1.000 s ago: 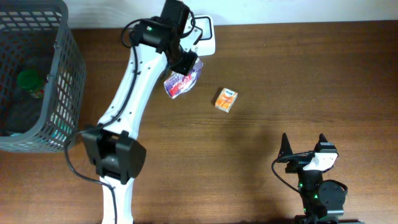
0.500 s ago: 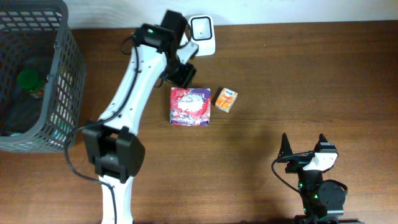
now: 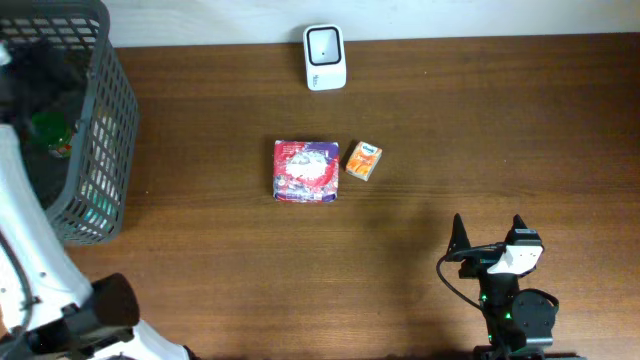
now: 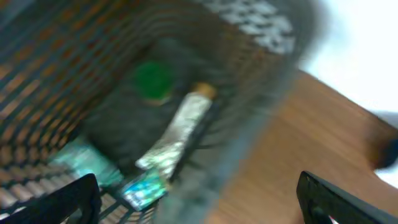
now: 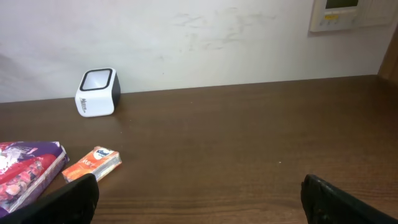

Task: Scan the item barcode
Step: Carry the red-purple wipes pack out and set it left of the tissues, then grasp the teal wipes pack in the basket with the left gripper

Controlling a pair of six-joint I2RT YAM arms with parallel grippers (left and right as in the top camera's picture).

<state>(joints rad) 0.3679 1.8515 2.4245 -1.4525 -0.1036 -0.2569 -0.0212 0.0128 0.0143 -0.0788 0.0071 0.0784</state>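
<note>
At the left end of the table (image 3: 500, 120), the grey basket (image 3: 95, 120) is holding goods (image 4: 177, 134) (probably waiting their turn). The purple packet (image 3: 305, 171) is lying flat mid-table, apart from the white scanner (image 3: 325, 57), the orange box (image 3: 364, 161) just beside it. The left gripper (image 4: 199, 204) is hanging over the basket, jaws spread wide, gripping nothing; the right gripper (image 5: 199, 196) is resting open, empty.

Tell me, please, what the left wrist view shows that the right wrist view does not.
Only the left wrist view: the inside of the grey basket, blurred, with a green-capped item, a silvery packet and teal packs. Only the right wrist view: the purple packet and the small orange box. Both: the brown table, a pale wall, the white scanner, and an open, empty claw (left claw, right claw).
</note>
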